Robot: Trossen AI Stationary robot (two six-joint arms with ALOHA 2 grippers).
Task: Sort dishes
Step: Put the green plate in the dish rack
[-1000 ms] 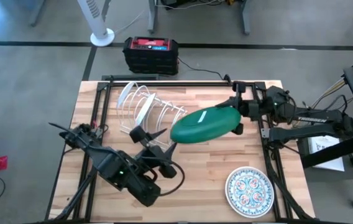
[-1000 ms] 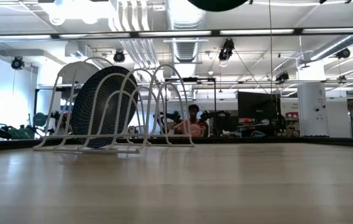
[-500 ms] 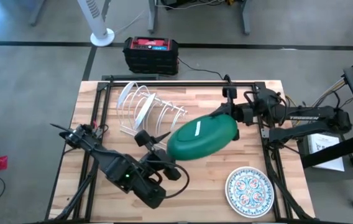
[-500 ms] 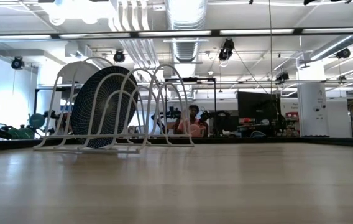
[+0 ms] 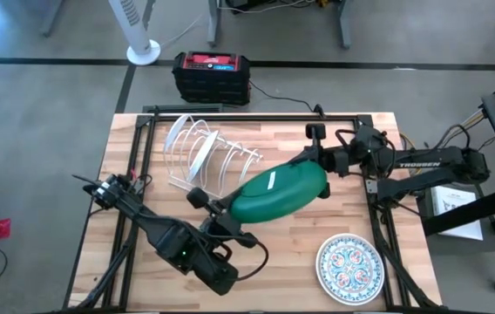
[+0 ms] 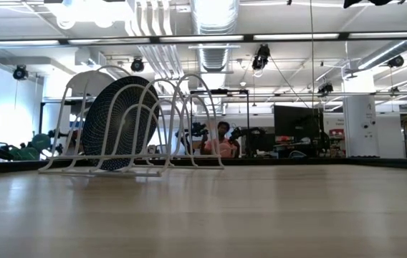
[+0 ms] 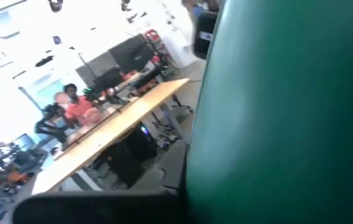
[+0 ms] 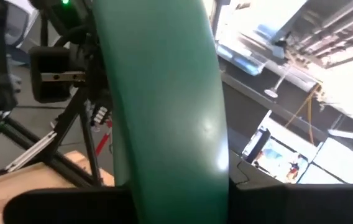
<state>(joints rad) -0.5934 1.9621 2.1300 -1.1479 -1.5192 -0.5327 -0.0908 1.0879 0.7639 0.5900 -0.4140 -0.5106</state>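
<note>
1. Beyond the wooden table [image 5: 152,157], an open workshop is showing in the low view, with a person [image 6: 223,140] in a reddish top sitting far behind the white wire rack [image 6: 128,122].
2. That rack [image 5: 202,150] is standing toward the table's far left part, and a dark teal-blue plate [image 6: 120,132] is leaning upright in 1 of its slots.
3. Just right of the rack and nearer the table's middle, a green plate [image 5: 276,192] is hanging in the air, tilted on edge, between the 2 arms.
4. Reaching in from the side away from the rack, the right gripper [image 5: 317,161] is clamping the green plate's far rim, its fingers closed on the edge.
5. Coming up from below the rack in the high view, the left gripper [image 5: 217,208] is meeting the plate's opposite rim; I cannot tell whether its fingers are closed on the plate or open around it.
6. Well apart from the rack, a white plate with a colourful floral pattern [image 5: 350,267] is lying flat near the table's front right corner.
7. Behind the table, past the rack, a black and red box [image 5: 212,76] is sitting on the floor.
</note>
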